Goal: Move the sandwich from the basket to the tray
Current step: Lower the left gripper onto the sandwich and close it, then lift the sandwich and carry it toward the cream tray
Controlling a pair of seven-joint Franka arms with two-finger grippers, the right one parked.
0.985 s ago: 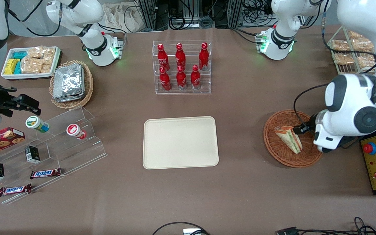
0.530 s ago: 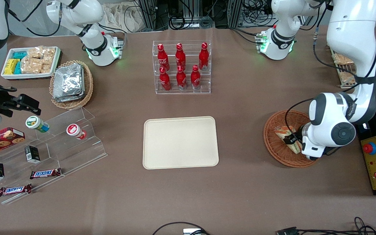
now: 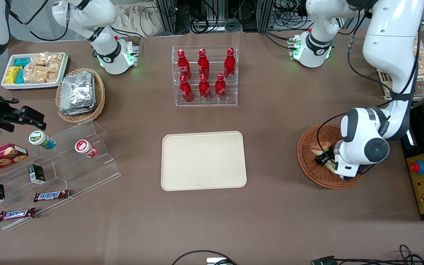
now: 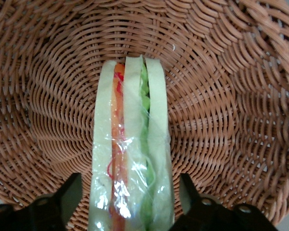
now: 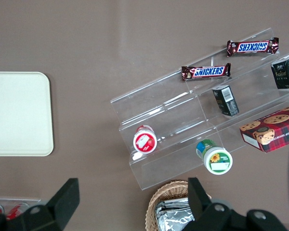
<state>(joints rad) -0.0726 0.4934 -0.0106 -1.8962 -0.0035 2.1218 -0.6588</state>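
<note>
**One wedge, jaws astride**

We see the tray [image 3: 203, 161] bare at table centre, the basket [image 3: 309, 162] at its three o'clock. Our gripper [image 4: 130, 204] hangs spread, straddling the sandwich [image 4: 130, 159] lying inside the basket, not yet pinching, aligned across the bread faces.

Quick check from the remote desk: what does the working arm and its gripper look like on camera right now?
The left arm is glossy white with rounded joint housings, dark grey bands and a round dark cap on its wrist joint. A black cable runs along it, and its base glows green. The gripper, over the basket, has black fingers standing apart either side of the wrapped sandwich.
</note>
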